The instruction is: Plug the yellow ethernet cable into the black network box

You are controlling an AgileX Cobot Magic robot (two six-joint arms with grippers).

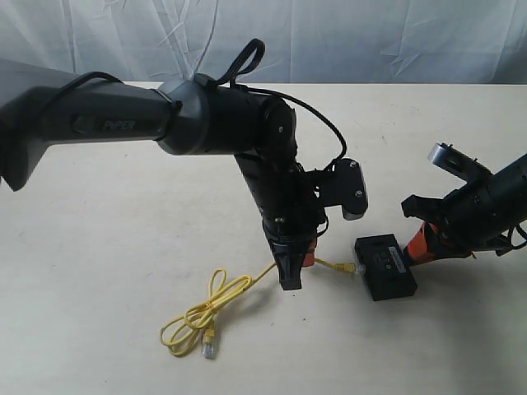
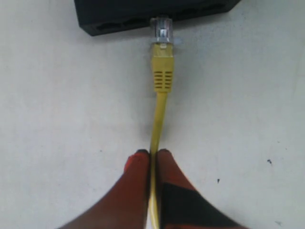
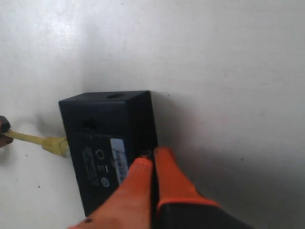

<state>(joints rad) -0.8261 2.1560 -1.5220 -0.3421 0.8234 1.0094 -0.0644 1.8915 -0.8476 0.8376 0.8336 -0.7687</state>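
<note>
Honestly, left gripper [image 2: 152, 153] clamps yellow ethernet cable [image 2: 162, 78] behind its plug; cord may buckle at black network box [image 1: 385, 267], right of centre; right gripper [image 3: 153, 153] closed

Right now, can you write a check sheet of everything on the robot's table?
Surface: pale table, a few dark specks.
Job's things: yellow ethernet cable, far end coiled; its clear plug at a port of the black network box; fully seated, cannot tell.
Clutter: nothing seen.
End effectors: left end effector shut on the yellow ethernet cable; right end effector shut, tips at the box's edge.
Cables: black arm wiring, looped.
Surroundings: white wrinkled cloth behind.
</note>
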